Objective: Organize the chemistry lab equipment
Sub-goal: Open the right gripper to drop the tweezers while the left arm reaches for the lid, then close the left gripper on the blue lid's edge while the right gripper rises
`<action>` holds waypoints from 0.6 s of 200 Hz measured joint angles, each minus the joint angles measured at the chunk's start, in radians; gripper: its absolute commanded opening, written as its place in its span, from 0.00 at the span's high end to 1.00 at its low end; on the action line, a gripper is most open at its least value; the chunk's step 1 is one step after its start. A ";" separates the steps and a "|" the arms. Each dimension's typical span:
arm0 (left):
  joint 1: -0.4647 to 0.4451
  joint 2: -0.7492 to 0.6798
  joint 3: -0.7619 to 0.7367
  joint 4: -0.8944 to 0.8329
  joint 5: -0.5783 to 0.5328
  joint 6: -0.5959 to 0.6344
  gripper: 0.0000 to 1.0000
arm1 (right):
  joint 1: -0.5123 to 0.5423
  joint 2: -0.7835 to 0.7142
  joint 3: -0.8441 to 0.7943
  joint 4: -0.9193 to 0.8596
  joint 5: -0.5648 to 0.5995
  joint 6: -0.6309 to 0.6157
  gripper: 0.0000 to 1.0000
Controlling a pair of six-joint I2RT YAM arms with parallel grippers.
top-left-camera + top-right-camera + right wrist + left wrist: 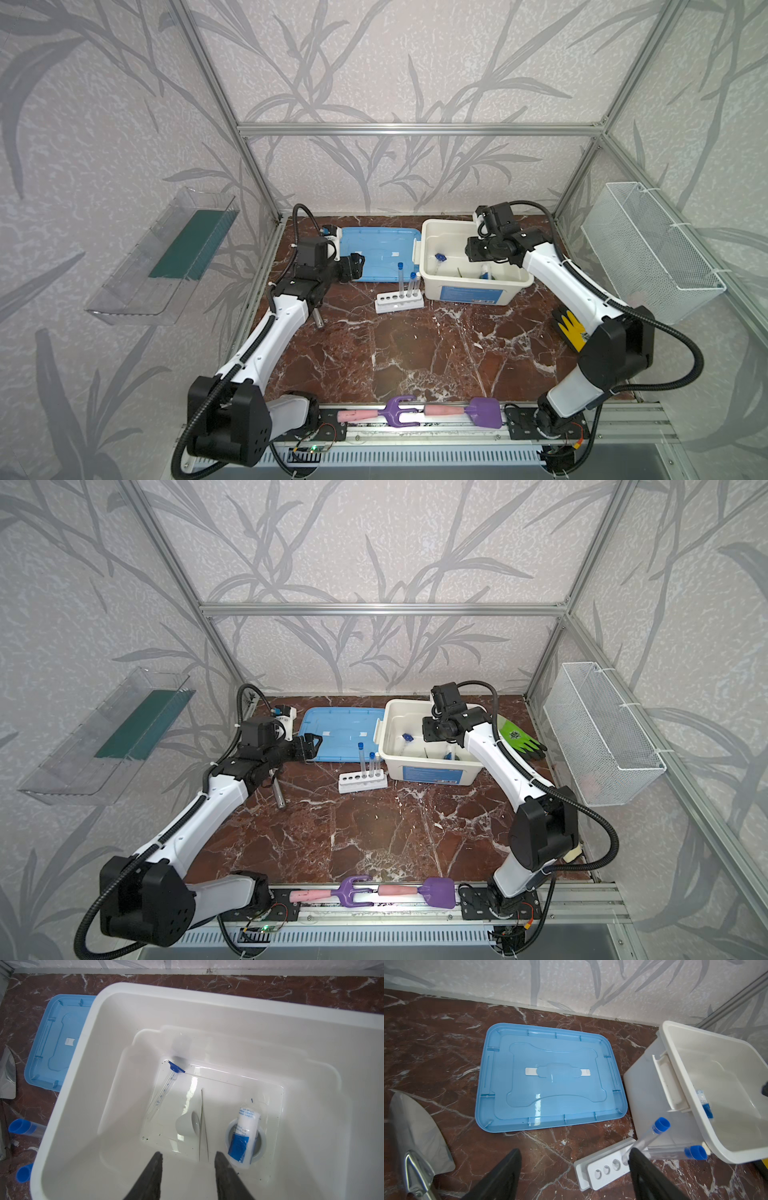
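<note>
A white bin [432, 291] stands at the back right. Inside lie a graduated clear tube with a small blue piece [176, 1068], a small white cup [187, 1126] on its side, thin tweezers [203, 1126], and a white blue-labelled bottle [243, 1132] resting across a white bowl [262, 1136]. My right gripper [188, 1154] hangs open over the bin floor, holding nothing. Left of the bin, the white rack [390, 305] holds two blue-capped test tubes [401, 278]. My left gripper [575, 1150] is open above the table beside the rack [604, 1169].
A blue lid [378, 255] lies upside down left of the bin. A metal trowel [415, 1126] lies under my left arm. Purple garden tools [399, 411] sit at the front edge. A yellow glove [571, 328] and a green glove [519, 737] lie on the right, near a wire basket [648, 249].
</note>
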 measured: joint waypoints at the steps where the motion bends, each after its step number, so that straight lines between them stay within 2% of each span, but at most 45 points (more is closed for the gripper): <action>1: 0.002 0.001 0.001 0.000 -0.001 0.000 0.19 | 0.000 -0.006 -0.006 0.004 -0.001 -0.001 0.57; 24: 0.039 0.044 0.013 -0.026 -0.035 0.002 0.20 | 0.002 -0.091 -0.090 0.054 -0.035 -0.021 0.57; 58: 0.072 0.131 0.066 -0.065 -0.078 0.011 0.24 | 0.004 -0.141 -0.160 0.105 -0.073 -0.043 0.57; 120: 0.168 0.366 0.163 -0.069 -0.126 0.076 0.26 | 0.017 -0.238 -0.275 0.158 -0.153 -0.050 0.57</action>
